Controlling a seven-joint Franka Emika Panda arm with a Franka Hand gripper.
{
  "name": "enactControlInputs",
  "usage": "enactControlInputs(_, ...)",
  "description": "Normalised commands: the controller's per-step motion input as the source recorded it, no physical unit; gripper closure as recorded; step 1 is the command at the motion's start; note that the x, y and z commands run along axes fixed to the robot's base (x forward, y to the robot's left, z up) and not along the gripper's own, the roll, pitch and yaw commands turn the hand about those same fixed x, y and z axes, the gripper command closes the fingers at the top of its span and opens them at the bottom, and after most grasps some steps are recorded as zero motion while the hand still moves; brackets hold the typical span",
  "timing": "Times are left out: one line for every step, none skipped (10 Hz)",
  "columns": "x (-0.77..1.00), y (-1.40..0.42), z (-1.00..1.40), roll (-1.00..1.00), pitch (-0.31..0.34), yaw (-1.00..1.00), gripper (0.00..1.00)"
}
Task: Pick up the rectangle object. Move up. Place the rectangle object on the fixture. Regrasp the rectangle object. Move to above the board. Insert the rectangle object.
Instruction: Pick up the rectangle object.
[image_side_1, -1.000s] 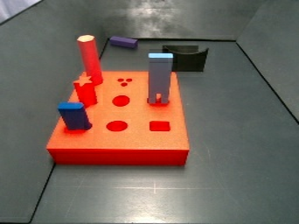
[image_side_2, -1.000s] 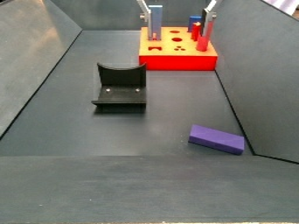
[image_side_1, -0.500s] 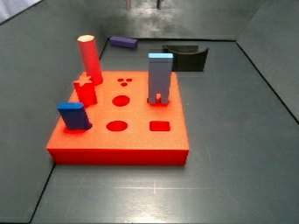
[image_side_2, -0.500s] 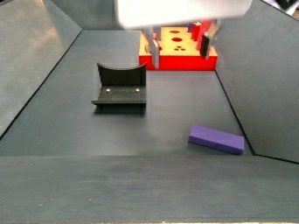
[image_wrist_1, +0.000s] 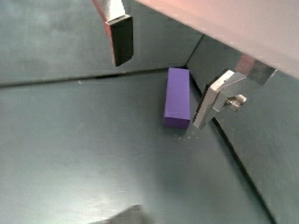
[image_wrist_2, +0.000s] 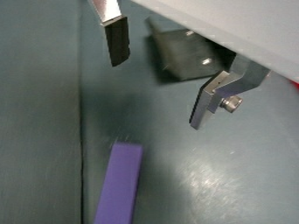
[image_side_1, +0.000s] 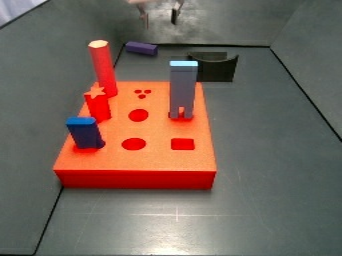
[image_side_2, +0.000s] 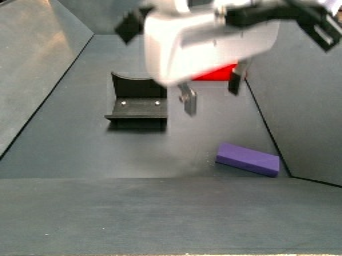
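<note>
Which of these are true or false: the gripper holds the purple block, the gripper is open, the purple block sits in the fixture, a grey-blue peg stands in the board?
1. The gripper holds the rectangle object. False: nothing sits between its fingers.
2. The gripper is open. True.
3. The rectangle object sits in the fixture. False: it lies flat on the floor, apart from it.
4. A grey-blue peg stands upright in the board. True.

Tall red cylindrical peg (image_side_1: 99, 66) stands upright at far left w/ short red star-shaped peg (image_side_1: 96, 104) just in front. Short bright-blue block (image_side_1: 83, 132) nearer. Tall grey-blue rectangular peg (image_side_1: 183, 89) upright, mid-right. Dark grey bench (image_side_1: 267, 150) underneath.
</note>
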Motion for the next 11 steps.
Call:
enactControlInputs(-0.19,0.44,-0.42,0.01,-0.021,0.71,0.0)
enactControlInputs(-0.19,0.44,-0.43,0.0,-0.034,0.71,0.0)
enactControlInputs(-0.22,0.43,-0.48,0.0,-0.057,0.73,0.0)
enactControlInputs(-0.23,0.42,-0.5,0.0,-0.059,0.75,0.0)
enactControlInputs(-0.12,0.35,-0.55,0.0,0.0,0.62,0.0)
enactControlInputs(-0.13,0.15,-0.62,0.0,-0.041,0.47,0.0)
enactControlInputs(-0.2,-0.04,-0.54,0.0,-0.121,0.25,0.0)
enactControlInputs(-0.1,-0.27,-0.25,0.0,-0.227,0.15,0.0)
enactControlInputs(-0.06,-0.34,-0.08,0.07,-0.211,0.13,0.0)
enactControlInputs(0.0,-0.28,-0.03,0.09,-0.02,0.1,0.0)
enactControlInputs(-0.32,-0.19,-0.06,0.09,0.0,0.05,0.0)
